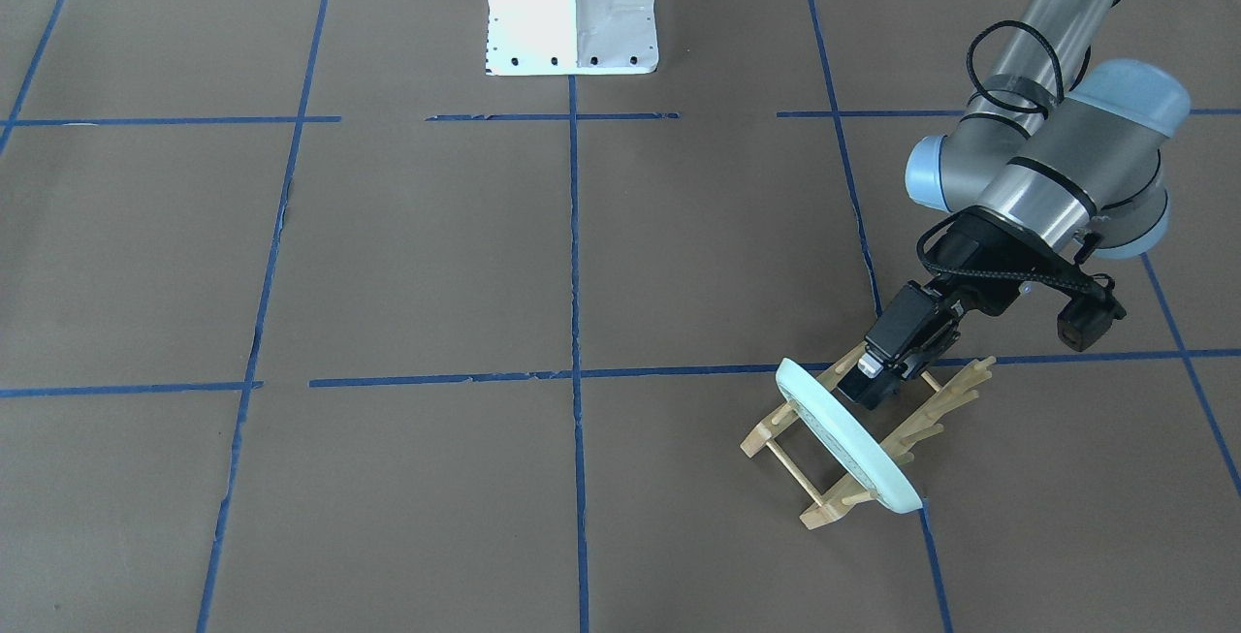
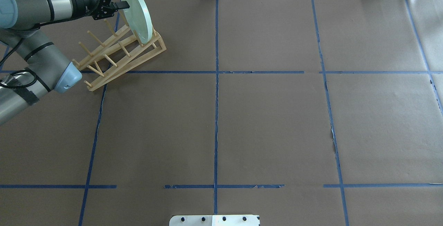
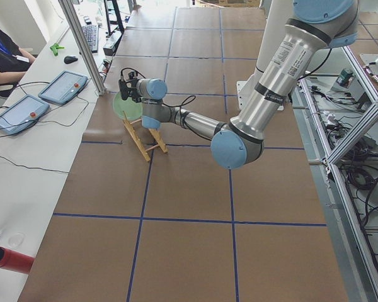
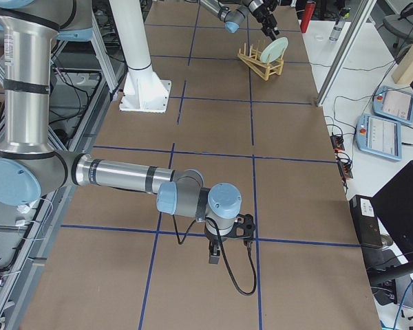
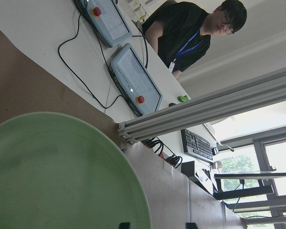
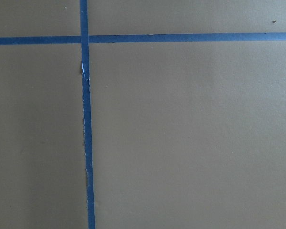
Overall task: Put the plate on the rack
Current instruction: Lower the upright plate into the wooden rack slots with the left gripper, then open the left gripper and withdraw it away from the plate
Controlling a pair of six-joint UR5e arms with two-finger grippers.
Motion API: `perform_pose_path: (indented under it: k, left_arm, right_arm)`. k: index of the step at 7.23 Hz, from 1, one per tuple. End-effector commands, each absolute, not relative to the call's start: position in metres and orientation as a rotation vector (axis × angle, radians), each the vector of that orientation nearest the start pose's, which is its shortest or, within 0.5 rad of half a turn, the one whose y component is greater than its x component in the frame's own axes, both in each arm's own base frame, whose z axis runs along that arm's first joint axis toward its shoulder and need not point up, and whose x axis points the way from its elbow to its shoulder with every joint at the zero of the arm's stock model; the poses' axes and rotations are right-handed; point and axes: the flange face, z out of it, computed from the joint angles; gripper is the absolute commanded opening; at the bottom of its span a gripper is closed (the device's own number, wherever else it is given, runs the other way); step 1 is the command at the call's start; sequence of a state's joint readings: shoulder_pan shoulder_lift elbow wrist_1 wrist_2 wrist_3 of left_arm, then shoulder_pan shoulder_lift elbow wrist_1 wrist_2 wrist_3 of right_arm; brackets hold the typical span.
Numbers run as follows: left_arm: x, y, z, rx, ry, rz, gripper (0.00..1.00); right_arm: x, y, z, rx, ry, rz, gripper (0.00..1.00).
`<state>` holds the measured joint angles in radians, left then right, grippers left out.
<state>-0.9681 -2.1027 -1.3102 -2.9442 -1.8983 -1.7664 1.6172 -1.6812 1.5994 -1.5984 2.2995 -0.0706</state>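
The pale mint-green plate [image 1: 853,439] stands on edge between the pegs of the light wooden rack [image 1: 832,513], at the rack's far end in the overhead view [image 2: 139,15]. My left gripper [image 1: 859,381] sits at the plate's upper rim on the robot's side. In the left wrist view the plate [image 5: 62,176] fills the lower left. The two fingertips there are spread apart at the bottom edge, so the gripper [image 5: 157,224] looks open. My right gripper [image 4: 227,239] hangs low over bare table, far from the rack [image 4: 260,66]. I cannot tell if it is open or shut.
The white robot base [image 1: 572,13] stands at the middle of the table's back edge. Beyond the table edge by the rack are an aluminium post [image 5: 205,114], teach pendants [image 5: 133,78] with cables, and a seated operator [image 5: 190,33]. Blue tape lines grid the brown table.
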Motion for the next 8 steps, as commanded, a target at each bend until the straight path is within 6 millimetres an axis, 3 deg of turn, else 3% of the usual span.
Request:
perform_pose_path:
  k: [1, 3, 5, 6, 8]
  left_arm:
    - [0.292, -0.612, 0.315, 0.244, 1.453, -0.549, 1.0]
    - [0.262, -0.575, 0.344, 0.27, 1.144, -0.378, 1.0]
    - [0.209, -0.556, 0.38, 0.272, 0.867, -0.152, 1.0]
    - [0.155, -0.554, 0.405, 0.301, 0.762, -0.041, 1.0]
    - [0.053, -0.534, 0.484, 0.267, 0.686, 0.212, 1.0]
  right_arm:
    - [0.088, -0.431, 0.701, -0.061, -0.733, 0.018, 1.0]
    - [0.088, -0.431, 0.702, -0.062, -0.733, 0.018, 1.0]
    - [0.087, -0.431, 0.702, -0.063, -0.733, 0.017, 1.0]
    - [0.087, -0.432, 0.701, -0.061, -0.733, 0.016, 1.0]
    - [0.087, -0.431, 0.702, -0.063, -0.733, 0.017, 1.0]
